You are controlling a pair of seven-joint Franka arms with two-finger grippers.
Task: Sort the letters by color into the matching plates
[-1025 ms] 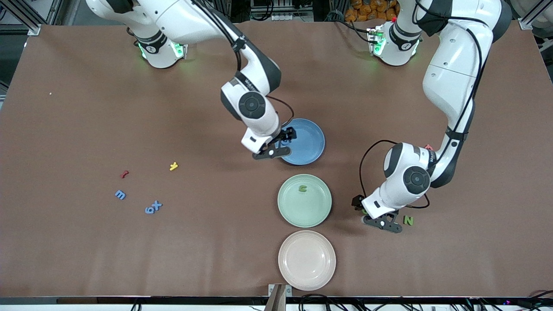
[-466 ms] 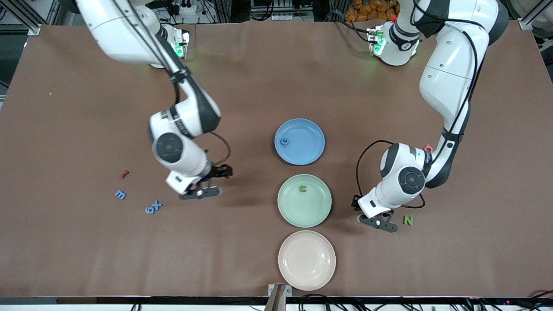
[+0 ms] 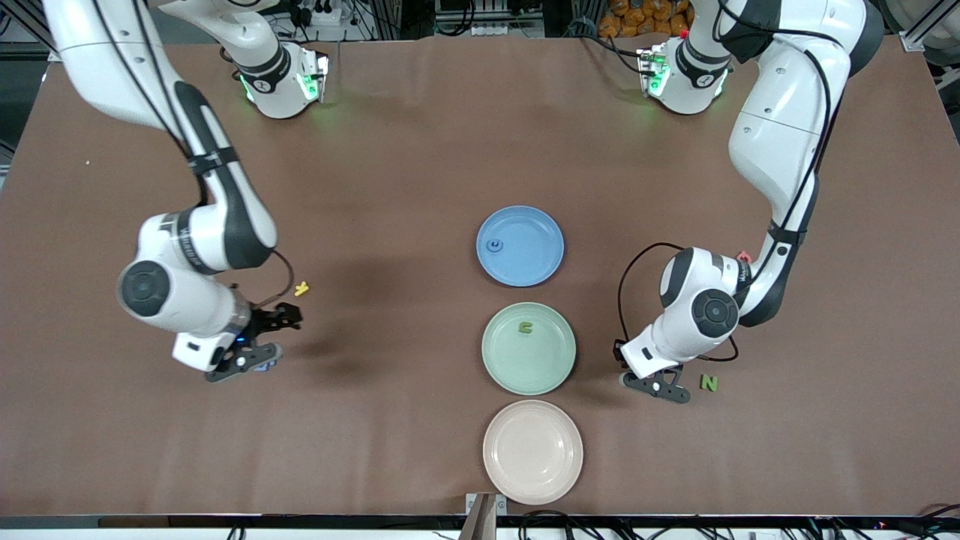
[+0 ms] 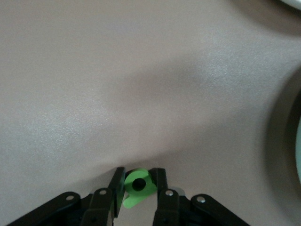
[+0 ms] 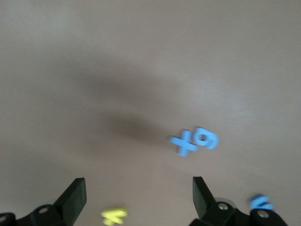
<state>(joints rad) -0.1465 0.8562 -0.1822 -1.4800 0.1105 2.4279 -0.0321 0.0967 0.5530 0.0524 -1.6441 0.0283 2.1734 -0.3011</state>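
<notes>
left pincer (image 4: 139, 194) grips green letter (image 4: 137, 187); right pincer (image 5: 136, 197) gapes above blue letters (image 5: 194, 140)

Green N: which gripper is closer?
Left. The left gripper sits just beside the green N; the right gripper is over the blue letters at the right arm's end.

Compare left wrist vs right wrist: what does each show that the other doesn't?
Left wrist only: left end effector shut on a green letter, with a plate's edge at the frame's border. Right wrist only: right end effector open over the table, a blue X touching a blue 9, another blue letter, and a yellow letter. Both: brown tabletop.
</notes>
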